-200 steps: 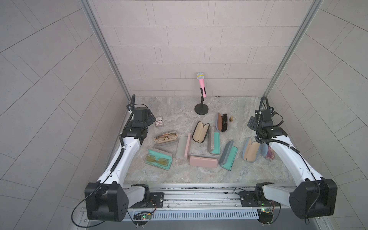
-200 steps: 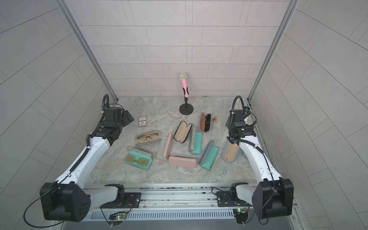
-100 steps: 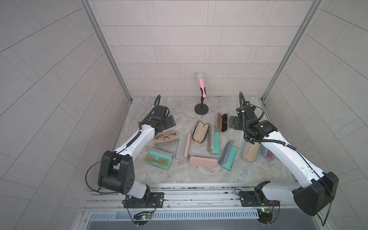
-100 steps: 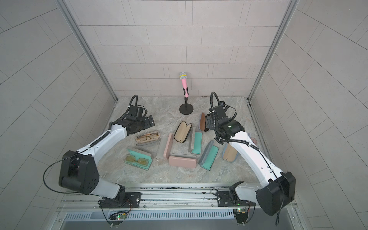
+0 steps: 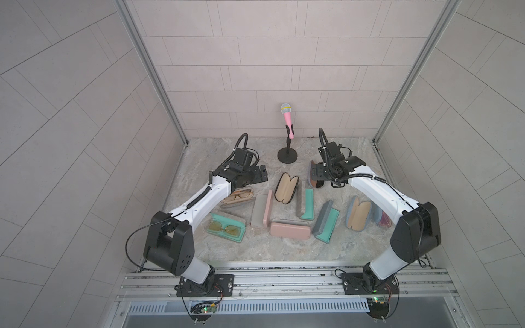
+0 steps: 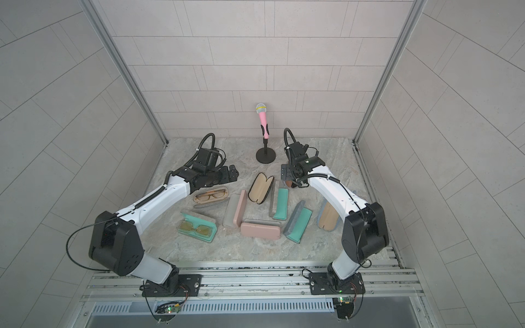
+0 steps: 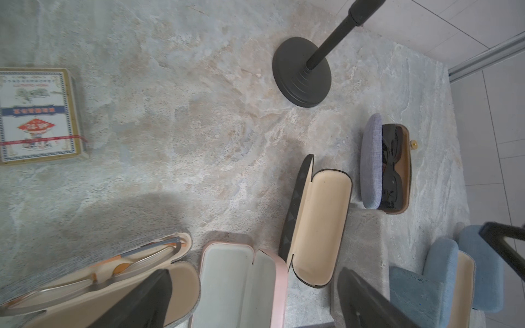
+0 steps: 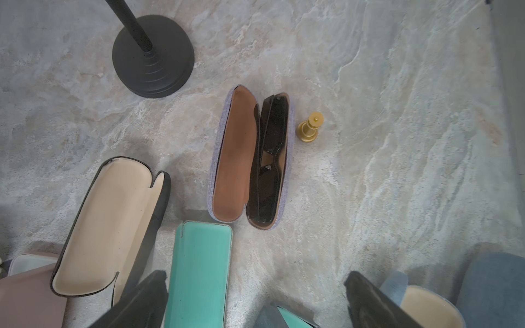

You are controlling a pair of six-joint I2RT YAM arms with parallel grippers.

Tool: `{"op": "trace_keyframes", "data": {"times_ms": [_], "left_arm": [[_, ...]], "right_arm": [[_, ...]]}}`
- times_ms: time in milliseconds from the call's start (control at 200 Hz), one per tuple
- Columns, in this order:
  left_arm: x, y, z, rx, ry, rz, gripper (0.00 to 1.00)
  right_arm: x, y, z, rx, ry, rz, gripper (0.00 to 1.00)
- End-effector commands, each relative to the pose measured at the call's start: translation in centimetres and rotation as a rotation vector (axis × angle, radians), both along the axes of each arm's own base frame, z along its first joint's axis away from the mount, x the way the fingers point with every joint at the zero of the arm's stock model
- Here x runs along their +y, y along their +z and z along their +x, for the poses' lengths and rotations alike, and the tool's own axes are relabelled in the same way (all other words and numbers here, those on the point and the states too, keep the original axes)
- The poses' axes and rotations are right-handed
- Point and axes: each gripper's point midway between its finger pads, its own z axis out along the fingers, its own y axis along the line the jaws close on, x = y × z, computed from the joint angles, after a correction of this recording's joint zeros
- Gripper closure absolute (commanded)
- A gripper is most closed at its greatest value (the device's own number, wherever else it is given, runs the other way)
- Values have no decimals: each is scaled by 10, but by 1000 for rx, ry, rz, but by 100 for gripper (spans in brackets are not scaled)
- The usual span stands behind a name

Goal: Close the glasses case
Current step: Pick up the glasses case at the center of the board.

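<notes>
Marbled stone tabletop (image 5: 255, 250) lies under the left gripper (image 5: 259, 173) and right gripper (image 5: 316, 176), both gaping wide and empty, with the lilac fabric glasses case (image 8: 233, 159) lying open, black sunglasses (image 8: 270, 162) inside, just beside the right one, while lettering on a small printed tin (image 7: 37, 113) is clearly visible.

Lavender fabric case (image 8: 231, 159) lies open, lid standing up, brown lining up, black sunglasses (image 8: 270, 170) folded in one half. Sits ahead of right fingers (image 8: 142, 298), centred btwn them, no contact.
</notes>
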Motion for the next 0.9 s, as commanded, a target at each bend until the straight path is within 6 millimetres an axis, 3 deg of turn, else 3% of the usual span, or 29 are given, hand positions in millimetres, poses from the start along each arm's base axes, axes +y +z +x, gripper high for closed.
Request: {"op": "trace_keyframes", "data": {"times_ms": [0, 260, 515, 896], "left_arm": [[-14, 12, 6, -34, -49, -29, 5], [-19, 13, 6, -31, -72, -32, 6], [-18, 9, 6, -23, -71, -23, 6], [-18, 6, 6, -17, -73, -17, 6]], "right_arm": [[1, -10, 4, 62, -11, 46, 0], [7, -46, 23, 167, -8, 98, 0], [1, -60, 36, 189, -44, 96, 0], [-4, -79, 39, 228, -85, 83, 0]]}}
